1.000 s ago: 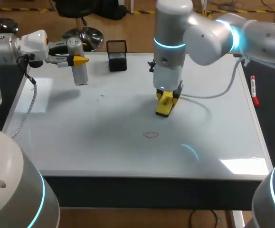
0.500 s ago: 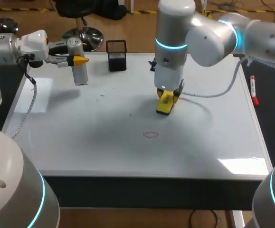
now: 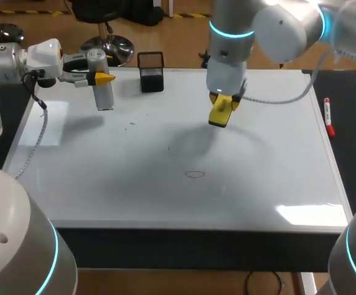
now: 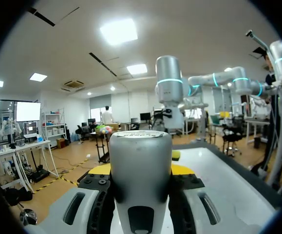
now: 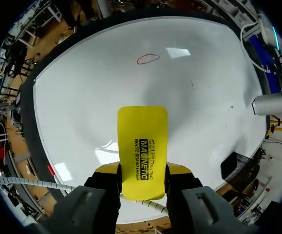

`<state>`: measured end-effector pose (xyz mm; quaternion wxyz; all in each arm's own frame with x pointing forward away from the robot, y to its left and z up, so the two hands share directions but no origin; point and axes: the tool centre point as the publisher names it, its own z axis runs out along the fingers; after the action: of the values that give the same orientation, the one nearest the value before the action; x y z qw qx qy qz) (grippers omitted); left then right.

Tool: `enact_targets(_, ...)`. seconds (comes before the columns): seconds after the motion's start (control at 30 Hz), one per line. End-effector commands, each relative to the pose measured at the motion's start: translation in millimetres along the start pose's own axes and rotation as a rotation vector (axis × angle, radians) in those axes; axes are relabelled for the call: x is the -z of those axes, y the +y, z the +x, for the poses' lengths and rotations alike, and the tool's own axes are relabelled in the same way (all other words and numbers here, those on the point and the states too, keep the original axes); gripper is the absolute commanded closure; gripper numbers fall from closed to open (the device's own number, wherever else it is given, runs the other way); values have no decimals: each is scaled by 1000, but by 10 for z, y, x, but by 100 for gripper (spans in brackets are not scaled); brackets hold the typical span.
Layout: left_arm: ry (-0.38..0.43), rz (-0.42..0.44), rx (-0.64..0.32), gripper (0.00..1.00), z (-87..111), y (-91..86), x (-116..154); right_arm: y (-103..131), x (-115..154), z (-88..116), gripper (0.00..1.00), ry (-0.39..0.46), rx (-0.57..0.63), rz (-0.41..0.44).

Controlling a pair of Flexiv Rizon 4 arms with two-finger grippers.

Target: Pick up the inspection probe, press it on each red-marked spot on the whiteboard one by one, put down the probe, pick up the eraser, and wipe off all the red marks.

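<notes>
My left gripper point(image 3: 98, 78) is shut on the grey inspection probe point(image 3: 102, 83), which stands upright at the whiteboard's far left. In the left wrist view the probe point(image 4: 141, 183) fills the space between the fingers. My right gripper point(image 3: 222, 104) is shut on the yellow eraser point(image 3: 221, 112) and holds it in the air over the far middle of the whiteboard point(image 3: 270, 166). The right wrist view shows the eraser point(image 5: 142, 151) clamped between the fingers, with a red oval mark point(image 5: 147, 59) on the board ahead of it. That mark point(image 3: 195, 174) lies near the board's middle.
A black mesh pen holder point(image 3: 151, 71) stands at the board's far edge, between the two grippers. A red marker point(image 3: 328, 117) lies on the dark surface off the board's right side. A few small dark specks point(image 3: 132, 124) dot the board near the probe.
My right arm has lifted the eraser off the board and carried it toward the far edge. The left arm and probe have stayed still.
</notes>
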<state>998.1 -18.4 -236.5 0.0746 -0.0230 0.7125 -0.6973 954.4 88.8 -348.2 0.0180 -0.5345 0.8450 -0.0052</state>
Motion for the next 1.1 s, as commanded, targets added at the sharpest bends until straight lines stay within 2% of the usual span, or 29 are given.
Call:
enact_targets(0.03,-4,-1,-2,100,14,-15,0,-173,5,134,100,-4,-28,-9)
enact_targets(0.4,-4,-1,-2,100,14,-15,0,-794,-149,595,100,57,-170,-26)
enact_targets(0.67,-4,-1,-2,100,14,-15,0,-1146,-277,951,100,84,-278,-35)
enact_targets(0.9,-4,-1,-2,100,14,-15,0,-1305,-316,1234,100,94,-380,-21)
enact_targets(1.1,-4,-1,-2,100,14,-15,0,-1351,-338,1447,100,86,-441,-34)
